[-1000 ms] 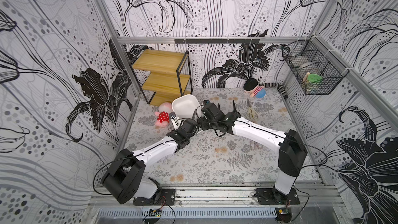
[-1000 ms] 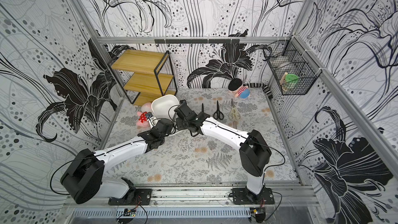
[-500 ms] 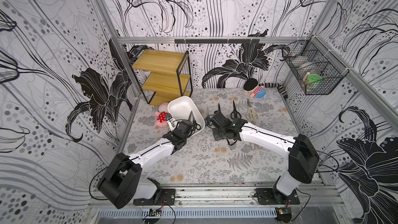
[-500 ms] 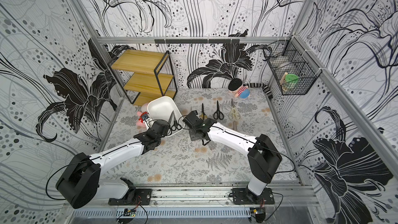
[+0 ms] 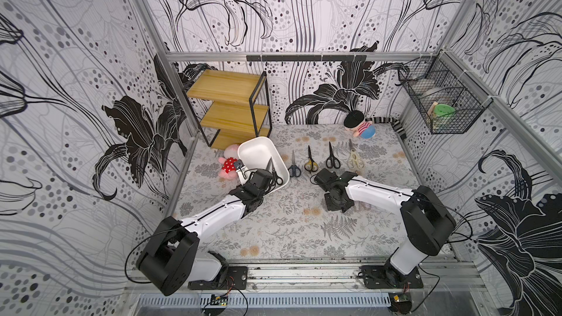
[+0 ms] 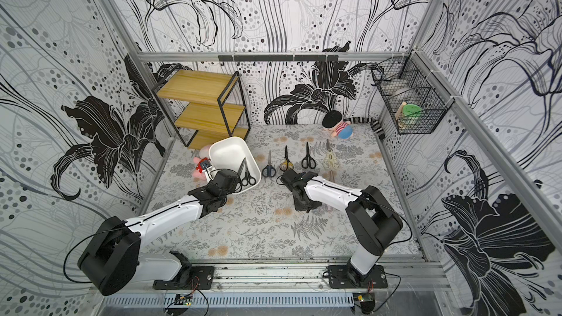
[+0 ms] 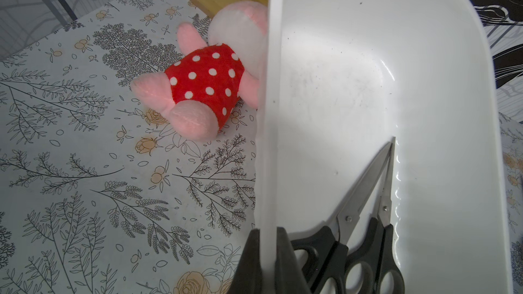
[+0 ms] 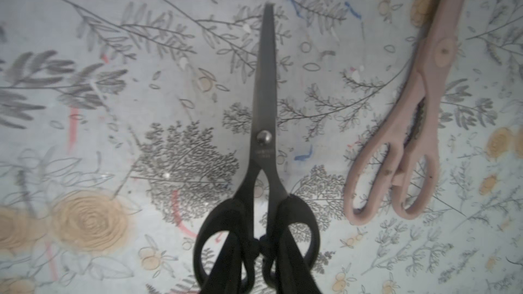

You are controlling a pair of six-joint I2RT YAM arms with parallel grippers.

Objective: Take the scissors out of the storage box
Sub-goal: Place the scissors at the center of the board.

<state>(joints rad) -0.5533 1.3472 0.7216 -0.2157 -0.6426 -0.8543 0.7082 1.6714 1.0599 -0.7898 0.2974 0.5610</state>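
The white storage box (image 5: 258,150) lies at an angle at the mat's back left. My left gripper (image 7: 268,231) is shut on its near rim, one finger inside and one outside. Two black-handled scissors (image 7: 360,186) lie against the box's wall. Over the middle of the mat, my right gripper (image 8: 260,230) is shut on the handles of a black pair (image 8: 264,108), low above the mat. A pinkish pair (image 8: 437,57) lies beside it. Dark blue (image 5: 294,167), yellow-black (image 5: 310,162), black (image 5: 332,158) and cream (image 5: 354,158) pairs lie in a row right of the box.
A wooden shelf (image 5: 231,107) stands in the back left corner. A pink plush in a red dotted dress (image 5: 228,165) lies against the box's left side. A small doll (image 5: 360,127) rests at the back wall, and a black wire basket (image 5: 441,107) hangs on the right wall.
My right gripper has come out of the box with the black scissors and swung right and toward me over the mat. The left gripper has kept hold of the box, which has tipped back.
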